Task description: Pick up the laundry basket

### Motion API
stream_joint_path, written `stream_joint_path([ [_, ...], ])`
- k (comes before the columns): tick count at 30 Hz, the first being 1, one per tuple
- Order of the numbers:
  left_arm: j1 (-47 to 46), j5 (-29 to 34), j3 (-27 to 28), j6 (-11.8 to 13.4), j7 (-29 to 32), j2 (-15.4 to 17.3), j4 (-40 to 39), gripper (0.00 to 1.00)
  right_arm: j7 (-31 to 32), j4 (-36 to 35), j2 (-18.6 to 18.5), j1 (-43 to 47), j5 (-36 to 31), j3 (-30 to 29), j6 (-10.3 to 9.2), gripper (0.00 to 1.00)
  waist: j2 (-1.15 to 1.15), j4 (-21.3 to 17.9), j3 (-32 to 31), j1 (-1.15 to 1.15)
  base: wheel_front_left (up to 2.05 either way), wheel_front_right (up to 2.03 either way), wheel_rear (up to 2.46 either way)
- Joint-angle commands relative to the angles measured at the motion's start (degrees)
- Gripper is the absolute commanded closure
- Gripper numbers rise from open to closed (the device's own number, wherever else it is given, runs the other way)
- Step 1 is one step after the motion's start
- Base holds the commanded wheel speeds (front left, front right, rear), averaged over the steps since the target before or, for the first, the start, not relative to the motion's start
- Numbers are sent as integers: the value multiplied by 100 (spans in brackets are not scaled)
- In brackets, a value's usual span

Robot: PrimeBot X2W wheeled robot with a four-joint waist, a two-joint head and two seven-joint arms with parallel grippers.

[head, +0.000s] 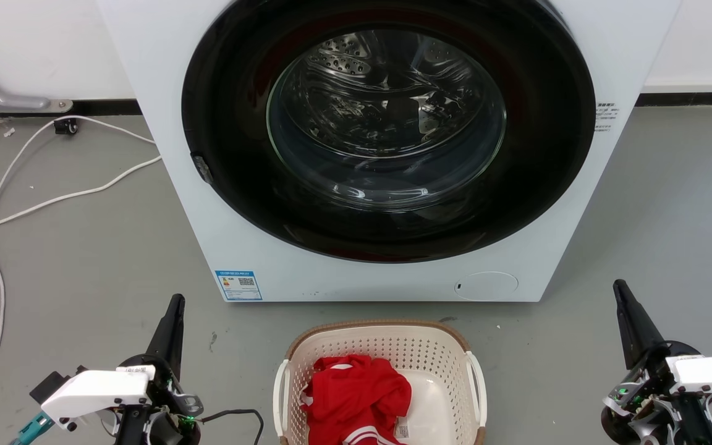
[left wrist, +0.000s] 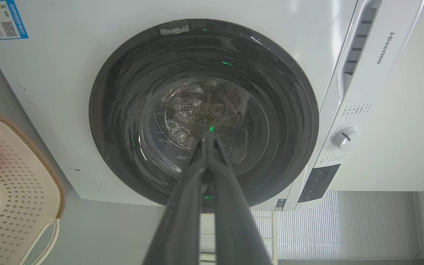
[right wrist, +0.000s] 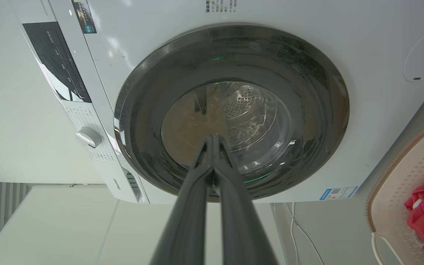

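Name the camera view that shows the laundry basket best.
The head view: the laundry basket sits centred, both handles and most of the rim visible, red garment inside. Each wrist view catches one corner at its edge, with one handle.

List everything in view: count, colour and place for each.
washer: one, white with a dark round glass door, on the grey floor straight ahead
label: one, blue, washer's lower left front
dial: one, white, washer's control panel
laundry basket: one, cream with brown rim and white handles, on the floor before the washer
garment: one, red with white stripes, inside the basket
cable: white, on the floor left of the washer; count unclear
left gripper: one, dark, shut, left of the basket, apart from it
right gripper: one, dark, shut, right of the basket, apart from it
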Motion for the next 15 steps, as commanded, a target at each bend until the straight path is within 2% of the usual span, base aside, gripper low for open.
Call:
stream_joint_path([
  [1,-50,40,21,-18,21,-15,10,100,18,7,11,-79,-27,-9,2,100,0,0,0,0,0,0,0],
  [15,-53,57,48,-18,43,-32,12,100,30,8,27,-77,-51,-30,2,100,0,0,0,0,0,0,0],
])
